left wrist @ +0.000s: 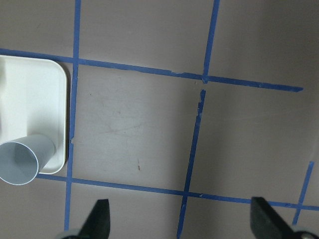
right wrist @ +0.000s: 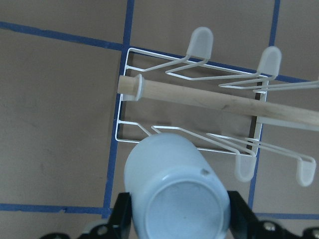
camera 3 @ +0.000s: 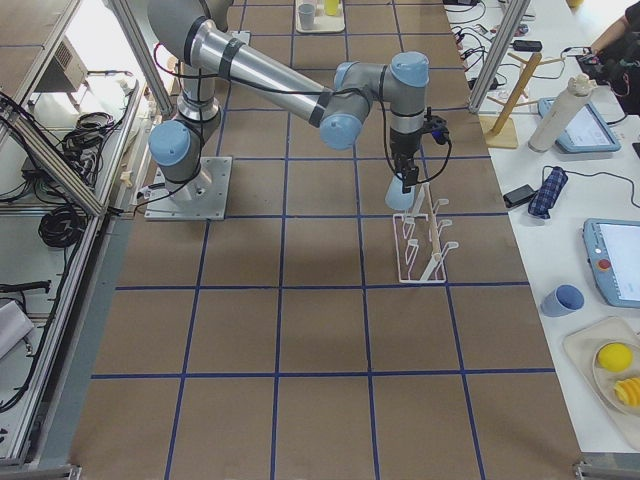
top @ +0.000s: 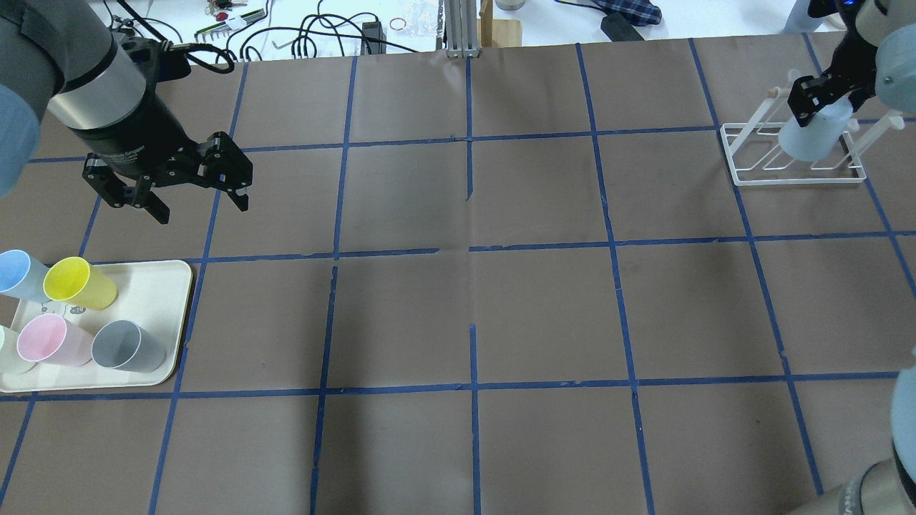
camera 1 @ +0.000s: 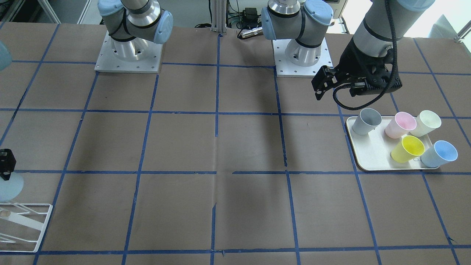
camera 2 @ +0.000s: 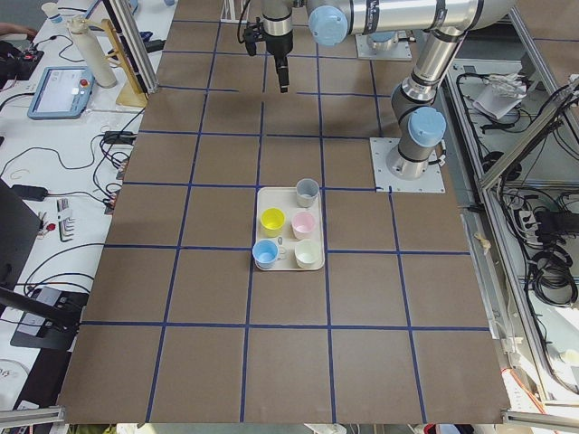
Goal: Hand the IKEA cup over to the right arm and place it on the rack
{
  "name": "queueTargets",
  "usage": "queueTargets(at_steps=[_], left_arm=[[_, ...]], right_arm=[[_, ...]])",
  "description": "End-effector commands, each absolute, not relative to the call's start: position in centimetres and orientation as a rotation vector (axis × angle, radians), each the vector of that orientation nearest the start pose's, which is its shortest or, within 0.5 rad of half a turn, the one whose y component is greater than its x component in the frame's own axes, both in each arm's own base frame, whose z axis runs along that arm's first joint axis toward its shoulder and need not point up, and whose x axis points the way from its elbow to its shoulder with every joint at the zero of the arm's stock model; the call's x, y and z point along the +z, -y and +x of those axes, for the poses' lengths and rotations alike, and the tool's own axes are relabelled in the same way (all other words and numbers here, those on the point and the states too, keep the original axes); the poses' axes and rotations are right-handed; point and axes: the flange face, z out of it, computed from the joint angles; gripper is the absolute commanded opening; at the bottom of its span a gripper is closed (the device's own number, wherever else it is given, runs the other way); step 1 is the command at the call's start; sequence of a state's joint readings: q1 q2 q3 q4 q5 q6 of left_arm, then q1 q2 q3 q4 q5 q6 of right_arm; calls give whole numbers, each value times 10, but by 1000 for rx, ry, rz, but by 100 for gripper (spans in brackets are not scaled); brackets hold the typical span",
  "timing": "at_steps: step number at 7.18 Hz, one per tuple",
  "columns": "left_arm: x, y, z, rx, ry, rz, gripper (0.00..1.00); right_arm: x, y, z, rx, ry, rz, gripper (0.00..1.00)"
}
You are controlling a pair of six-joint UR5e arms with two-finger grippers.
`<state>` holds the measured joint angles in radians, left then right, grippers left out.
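**Upturned blue cup hanging over the rack, ready to go down on a rod**

Filling the lower middle of the right wrist view, the IKEA cup (right wrist: 177,199) is showing its closed base to the camera. Its mouth is pointing down at the rack (top: 798,182). The right tool (right wrist: 180,211) is clamping it from both sides near the base. That hold is probably meant to leave the open rim free to slide over a slanted rod, though whether the rim is touching any wire yet cannot be told.

In the overhead view, cup and rack are sitting at the upper right of the frame. The cup is hanging over the row of rods nearer the camera in the wrist view, at the end beside the frame's short side.

A wooden dowel (right wrist: 199,97) is lying along the middle of the rack, just beyond the cup. The capped rod tips (right wrist: 245,169) are sticking out to the cup's right, so the descent is likely to need care to avoid catching either.

At the overhead view's left, the left tool (top: 202,209) is hovering with its jaws spread wide and nothing between them. It is sitting above the surface (top: 472,307), just beyond the beige tray (top: 168,286). On that tray are resting a yellow cup (top: 79,284), a pink cup (top: 54,340), a grey cup (top: 129,345) and a second blue cup (top: 21,274). All of them are well apart from the rack and are blocking nothing.
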<state>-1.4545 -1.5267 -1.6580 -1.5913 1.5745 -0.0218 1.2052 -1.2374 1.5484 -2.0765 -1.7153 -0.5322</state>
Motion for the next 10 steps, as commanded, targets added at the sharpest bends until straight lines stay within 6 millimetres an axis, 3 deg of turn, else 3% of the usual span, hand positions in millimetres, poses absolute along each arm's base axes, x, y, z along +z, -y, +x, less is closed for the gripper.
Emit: queueTargets(at_steps=[1,2,3,5,6,7,10], left_arm=[[462,476,-87,94,-3135,-214,100],[462,473,-99,94,-3134,-169,100],[467,466,-114,75,-3135,-128,100],[471,463,-116,60,-3129,-93,100],[478,464,-115,36,-3129,-98,100],[481,463,-114,31,-3128,-96,100],[477,458,-114,43,-3128,-98,100]], right_arm=[[344,639,-117,-177,-3329,-250,59],[333,649,-115,-243,-3284,-256,100],[332,650,-115,-247,-3277,-264,100],[356,646,-108,-294,-3279,-267,100],[391,626,-85,-266,-3234,-285,100],[423,607,-46,-258,-3177,-345,100],[476,546,60,-111,-3116,-467,100]])
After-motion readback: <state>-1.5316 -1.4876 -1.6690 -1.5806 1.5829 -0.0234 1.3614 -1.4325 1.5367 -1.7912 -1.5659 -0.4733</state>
